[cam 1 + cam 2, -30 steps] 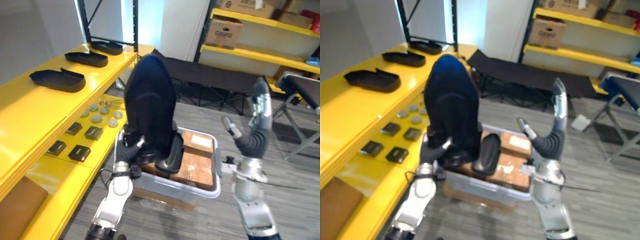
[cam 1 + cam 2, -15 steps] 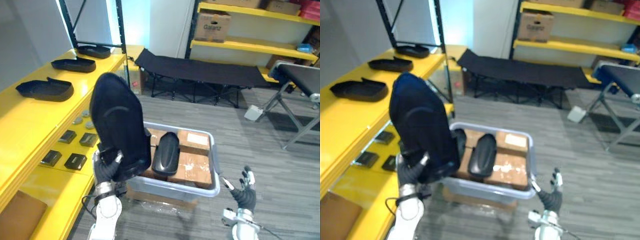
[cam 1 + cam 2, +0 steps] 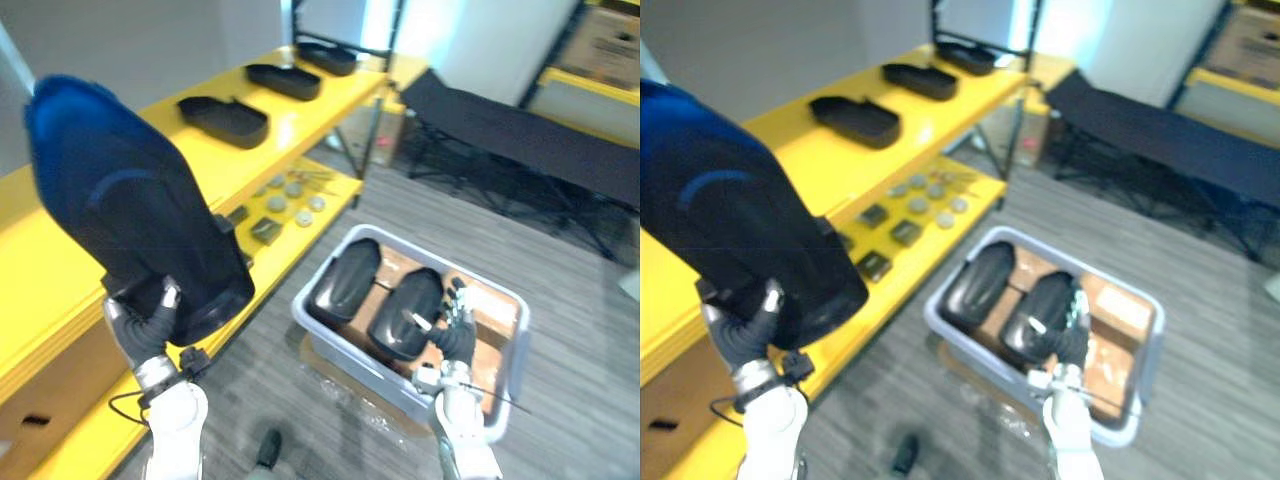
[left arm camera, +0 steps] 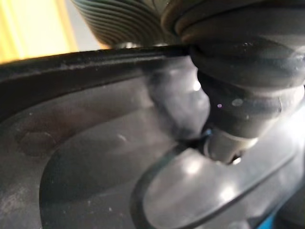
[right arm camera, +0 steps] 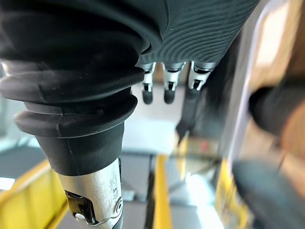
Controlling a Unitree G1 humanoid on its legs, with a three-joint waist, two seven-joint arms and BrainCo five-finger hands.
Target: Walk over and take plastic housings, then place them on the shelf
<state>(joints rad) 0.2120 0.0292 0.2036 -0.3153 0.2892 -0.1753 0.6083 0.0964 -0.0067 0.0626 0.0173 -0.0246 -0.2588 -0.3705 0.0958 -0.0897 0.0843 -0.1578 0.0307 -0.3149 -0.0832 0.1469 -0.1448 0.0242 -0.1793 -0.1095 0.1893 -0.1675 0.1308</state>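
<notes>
A big dark plastic housing point(image 3: 130, 230) stands upright at the left, over the edge of the yellow shelf point(image 3: 150, 150). My left hand point(image 3: 150, 322) is shut on its lower end; in the left wrist view my thumb point(image 4: 238, 100) presses inside the housing point(image 4: 86, 171). Two more black housings point(image 3: 345, 280) point(image 3: 405, 315) lie side by side in the grey bin point(image 3: 335, 340). My right hand point(image 3: 455, 335) is low at the bin's near side, fingers point(image 5: 164, 90) straight, holding nothing. Three housings point(image 3: 225, 120) point(image 3: 285, 80) point(image 3: 330, 58) lie in a row on the shelf top.
The lower shelf level carries small round discs point(image 3: 290, 188) and dark square parts point(image 3: 262, 230). The bin rests on brown cardboard boxes point(image 3: 495, 310) on the grey floor. A black folding cot point(image 3: 520, 140) stands behind, with a dark shelf post point(image 3: 378, 110) at the shelf's far end.
The camera has turned towards the yellow shelf. The housing in my left hand now stands higher and further left, over the shelf edge. My right hand stays low by the bin.
</notes>
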